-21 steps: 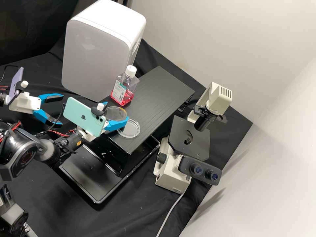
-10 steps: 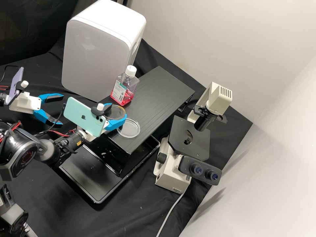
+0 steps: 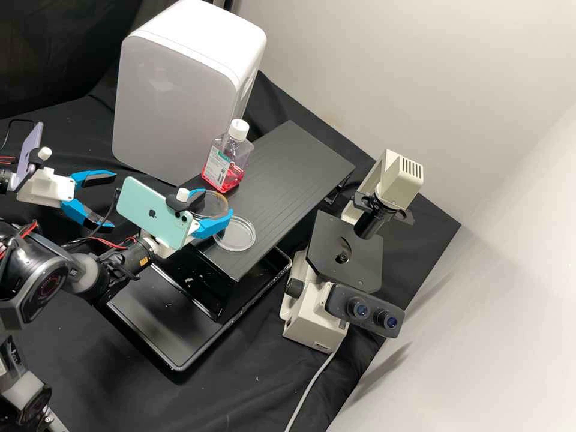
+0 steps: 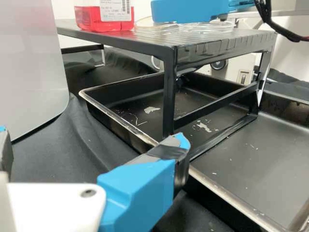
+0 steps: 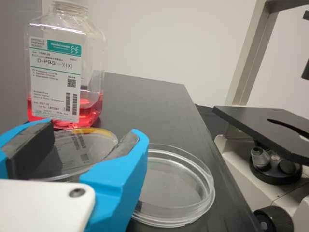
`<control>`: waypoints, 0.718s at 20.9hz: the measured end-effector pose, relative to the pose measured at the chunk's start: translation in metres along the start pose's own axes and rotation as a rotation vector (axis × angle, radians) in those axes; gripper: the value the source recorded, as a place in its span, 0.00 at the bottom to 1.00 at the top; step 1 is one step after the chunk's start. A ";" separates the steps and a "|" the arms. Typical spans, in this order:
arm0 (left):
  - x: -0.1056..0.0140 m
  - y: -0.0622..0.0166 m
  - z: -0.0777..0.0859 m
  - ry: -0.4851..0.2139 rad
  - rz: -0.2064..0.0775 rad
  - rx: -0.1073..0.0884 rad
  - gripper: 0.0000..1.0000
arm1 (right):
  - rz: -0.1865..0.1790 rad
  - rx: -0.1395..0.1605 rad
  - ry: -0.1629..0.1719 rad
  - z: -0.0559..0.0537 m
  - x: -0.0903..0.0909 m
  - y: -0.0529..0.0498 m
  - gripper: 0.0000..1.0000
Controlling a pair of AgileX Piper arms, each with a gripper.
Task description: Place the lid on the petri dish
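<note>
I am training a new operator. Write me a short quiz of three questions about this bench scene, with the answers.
1. True or false: the lid already covers the petri dish.
2. Where does the bottle of pink liquid stand?
A) in the tray
B) on the raised black shelf
C) on the microscope stage
3. Fill in: the lid is held between the fingers of the ___ gripper.

Key
1. False. The lid is beside the open dish, in a gripper.
2. B.
3. Right: the right gripper is closed on the lid.
</note>
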 end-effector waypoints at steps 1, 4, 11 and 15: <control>0.000 0.0000 0.000 0.000 0.000 0.000 1.00 | 0.000 0.000 0.000 0.000 0.000 0.000 1.00; 0.000 -0.0011 0.000 0.001 -0.004 -0.001 1.00 | 0.004 0.000 -0.006 0.001 0.000 0.000 1.00; 0.001 -0.0025 -0.001 0.002 -0.009 -0.001 1.00 | 0.012 -0.001 0.001 -0.001 -0.001 0.003 1.00; 0.001 -0.0025 -0.001 0.002 -0.009 -0.001 1.00 | 0.013 -0.001 0.002 -0.001 -0.001 0.003 1.00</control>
